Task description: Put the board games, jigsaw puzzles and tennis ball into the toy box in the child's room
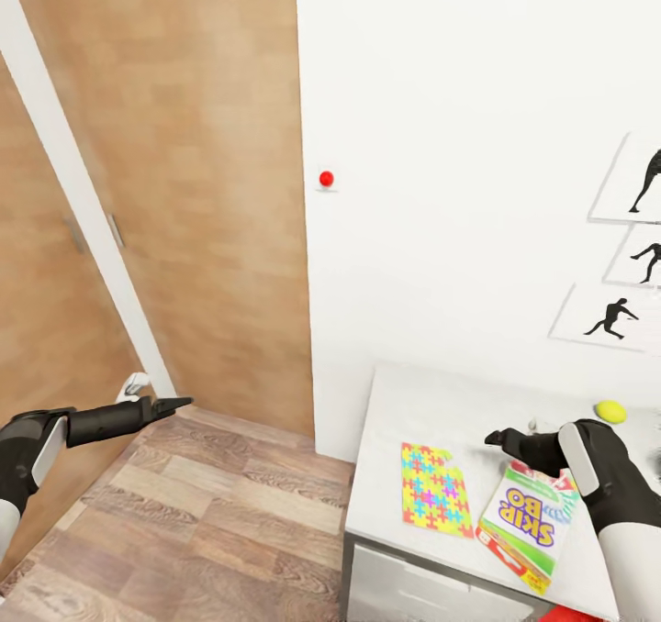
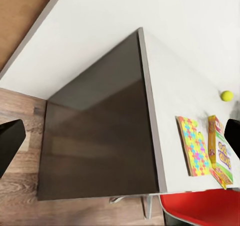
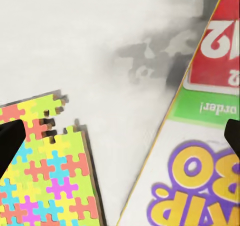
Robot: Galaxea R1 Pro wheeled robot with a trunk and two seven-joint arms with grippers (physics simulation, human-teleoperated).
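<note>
My right gripper hangs jaws wide over the table, between the Skip-Bo box and the jigsaw puzzle, both lying flat near the front edge. Box looks light, stiff and slick: I'd pinch it across a long edge. Puzzle is thin, likely floppy. Tennis ball sits farther back. Left gripper hangs open over the floor. Toy box location unknown.

Multicoloured jigsaw puzzle, yellow tennis ball, white table
</note>
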